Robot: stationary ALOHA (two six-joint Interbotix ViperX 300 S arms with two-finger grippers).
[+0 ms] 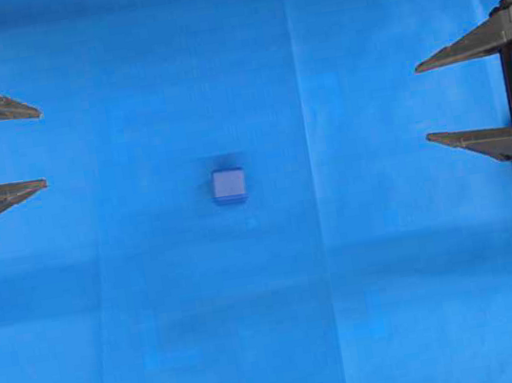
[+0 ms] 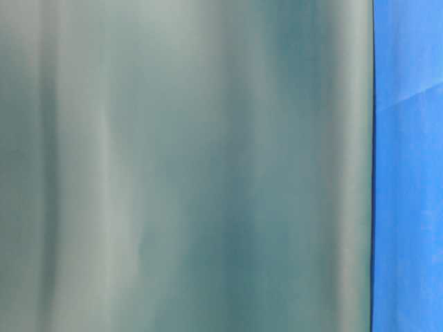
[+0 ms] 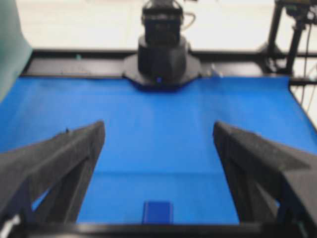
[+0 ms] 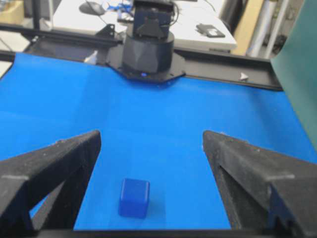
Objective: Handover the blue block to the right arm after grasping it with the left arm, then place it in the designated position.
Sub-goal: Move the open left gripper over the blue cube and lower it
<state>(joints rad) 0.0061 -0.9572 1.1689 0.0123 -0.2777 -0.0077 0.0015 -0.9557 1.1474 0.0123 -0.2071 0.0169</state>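
The blue block (image 1: 229, 185) lies alone on the bright blue cloth near the middle of the overhead view. It shows low in the left wrist view (image 3: 157, 212) and in the right wrist view (image 4: 133, 197). My left gripper (image 1: 41, 147), with white brackets, stands open at the left edge, far from the block, nothing between its fingers. The all-black right gripper (image 1: 422, 102) stands open at the right edge, equally far away and empty. In each wrist view the two fingers are spread wide, left gripper (image 3: 158, 129), right gripper (image 4: 151, 136).
The blue cloth (image 1: 351, 312) covers the whole table. The opposite arm's black base stands at the far end in each wrist view, the right arm's base (image 3: 162, 52) and the left arm's base (image 4: 147, 49). A blurred grey-green sheet (image 2: 180, 166) fills most of the table-level view.
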